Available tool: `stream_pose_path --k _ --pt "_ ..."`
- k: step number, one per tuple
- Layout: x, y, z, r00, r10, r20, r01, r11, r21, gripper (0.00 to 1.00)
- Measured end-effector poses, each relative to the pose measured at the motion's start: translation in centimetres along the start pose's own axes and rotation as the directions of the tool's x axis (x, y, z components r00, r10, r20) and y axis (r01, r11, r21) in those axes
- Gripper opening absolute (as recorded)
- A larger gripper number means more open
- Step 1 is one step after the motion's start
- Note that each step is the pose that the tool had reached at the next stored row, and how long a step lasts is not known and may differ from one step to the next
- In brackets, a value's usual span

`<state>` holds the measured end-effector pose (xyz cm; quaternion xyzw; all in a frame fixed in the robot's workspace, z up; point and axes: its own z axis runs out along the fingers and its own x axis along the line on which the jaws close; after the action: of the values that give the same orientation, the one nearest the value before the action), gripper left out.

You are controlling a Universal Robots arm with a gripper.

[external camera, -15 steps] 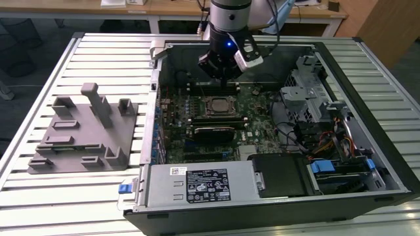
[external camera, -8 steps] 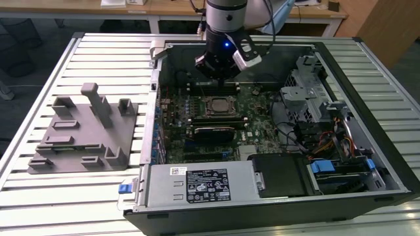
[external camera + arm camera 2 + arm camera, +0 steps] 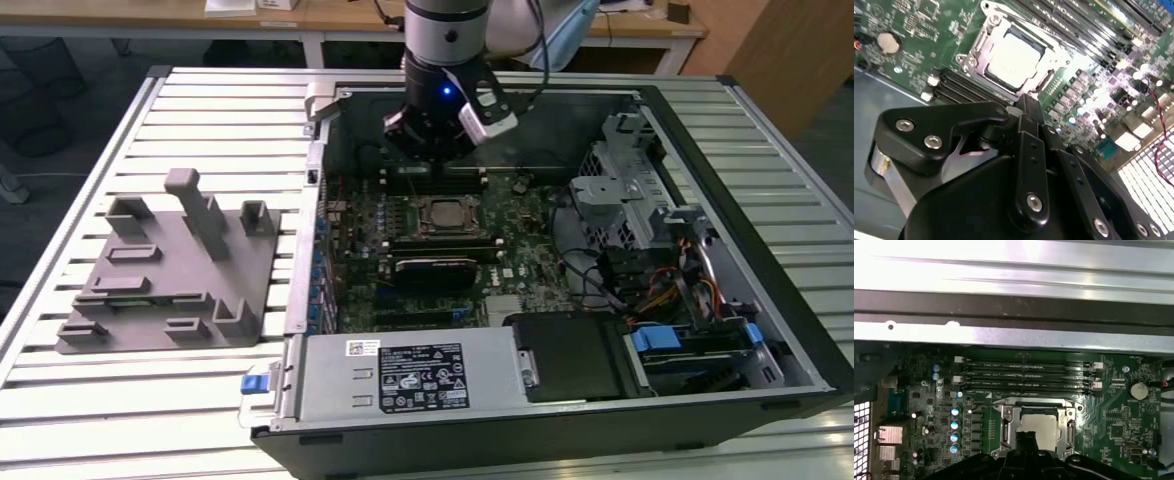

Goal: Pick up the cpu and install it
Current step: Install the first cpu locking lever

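Inside the open computer case (image 3: 534, 440), on the motherboard (image 3: 534, 250): one cpu (image 3: 441, 215), lying flat in its socket with a metal frame around it. Your end effector (image 3: 427, 155) hangs near it, by the memory slots (image 3: 1024, 375), its tips pressed together on nothing you can see. Handling, as a judgement: light, rigid, smooth on top, probably delicate underneath. Take it by opposite edges and keep it level.

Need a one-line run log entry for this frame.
task: cpu install | cpu: lying in socket on motherboard | end effector: hovering above motherboard near socket, not touching cpu
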<state>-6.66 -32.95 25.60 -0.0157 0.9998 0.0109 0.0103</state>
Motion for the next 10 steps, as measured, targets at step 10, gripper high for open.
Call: stream_pose_path --k 10 --pt "2.10 0.06 0.08 1.0000 0.000 -0.0059 0.000 1.0000 -0.0015 0.11"
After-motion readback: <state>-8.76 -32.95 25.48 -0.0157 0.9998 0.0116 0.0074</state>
